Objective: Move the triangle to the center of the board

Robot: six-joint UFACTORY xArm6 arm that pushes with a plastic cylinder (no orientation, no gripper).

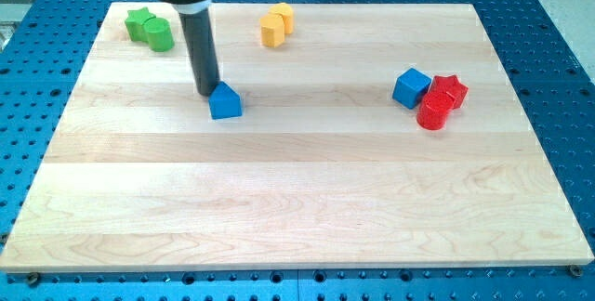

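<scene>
A blue triangle block (pixel 225 102) lies on the wooden board (pixel 297 189), left of the middle and toward the view's top. My tip (pixel 206 92) stands just to the left and slightly above the triangle, touching or almost touching its upper-left edge. The dark rod rises from there to the view's top.
A green star and a green cylinder (pixel 150 29) sit at the top left corner. Two yellow blocks (pixel 276 24) sit at the top middle. At the right, a blue cube (pixel 411 88) sits against a red star (pixel 449 89) and a red cylinder (pixel 432 112).
</scene>
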